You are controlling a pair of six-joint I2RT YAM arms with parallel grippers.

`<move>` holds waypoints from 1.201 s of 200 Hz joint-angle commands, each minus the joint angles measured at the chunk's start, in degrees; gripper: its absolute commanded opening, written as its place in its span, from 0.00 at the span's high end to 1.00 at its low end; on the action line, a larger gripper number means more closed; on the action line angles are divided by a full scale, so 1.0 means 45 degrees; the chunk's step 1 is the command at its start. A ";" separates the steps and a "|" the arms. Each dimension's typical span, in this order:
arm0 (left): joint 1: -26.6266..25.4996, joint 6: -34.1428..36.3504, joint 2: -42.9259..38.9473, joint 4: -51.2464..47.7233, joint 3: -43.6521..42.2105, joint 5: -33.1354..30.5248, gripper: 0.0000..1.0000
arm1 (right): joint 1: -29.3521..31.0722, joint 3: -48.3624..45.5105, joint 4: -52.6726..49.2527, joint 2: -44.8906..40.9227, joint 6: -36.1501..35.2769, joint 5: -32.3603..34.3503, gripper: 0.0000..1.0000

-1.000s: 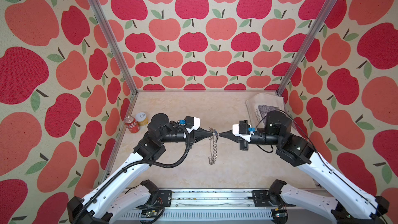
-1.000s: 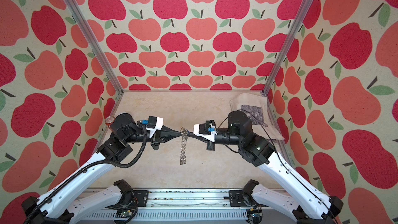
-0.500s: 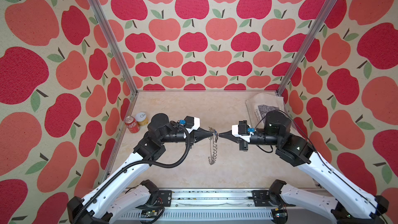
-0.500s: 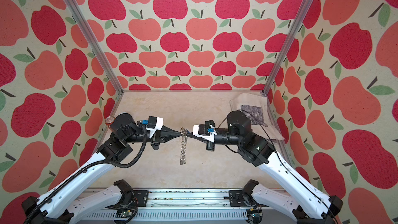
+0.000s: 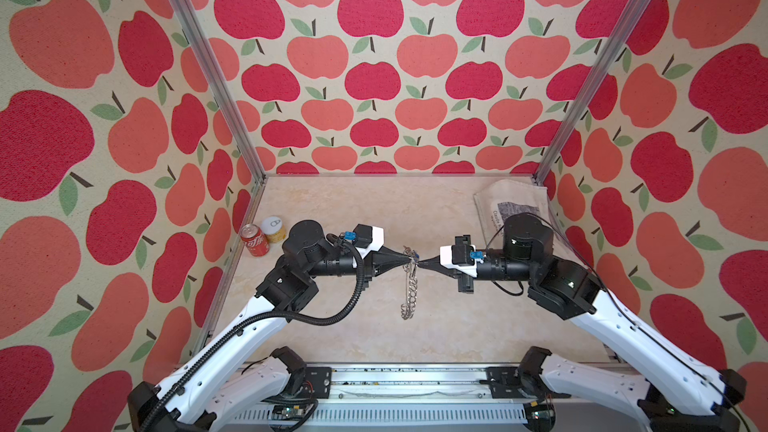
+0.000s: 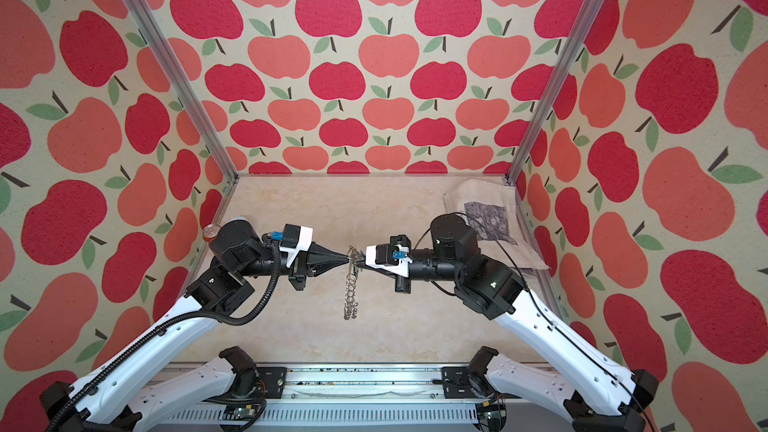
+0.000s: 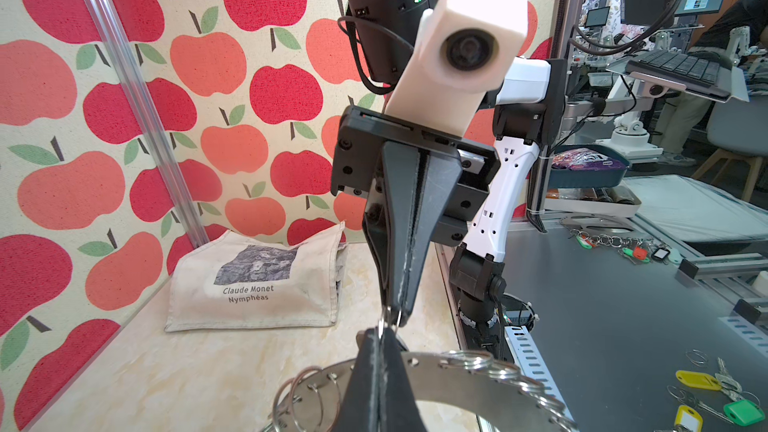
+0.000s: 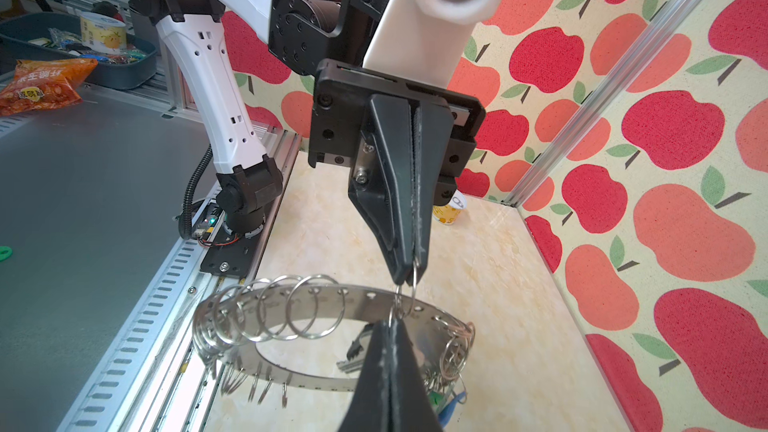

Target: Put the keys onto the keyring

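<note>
Right gripper (image 5: 420, 263) is nudging closer to the left gripper (image 5: 405, 258), both pinching shut on 1 thin, slippery-looking wire ring (image 8: 405, 297), seemingly the handiest hold, with the stiff, light keyring (image 8: 299, 374) dangling midair beneath them.

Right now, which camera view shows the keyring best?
Right wrist view: the keyring shows its flat band, centre hole and wire rings. The left wrist view cuts it off; both top views show it edge-on.

We see bright, even light, with faint shadows on the table (image 5: 332, 209). The camera housing (image 7: 465, 56) looks rigid (left wrist view).
</note>
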 commanded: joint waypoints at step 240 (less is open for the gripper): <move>0.0029 -0.1073 0.0031 0.1118 0.0473 -0.0427 1.00 | 0.2076 -0.0044 0.0858 -0.0650 -0.1683 0.5276 1.00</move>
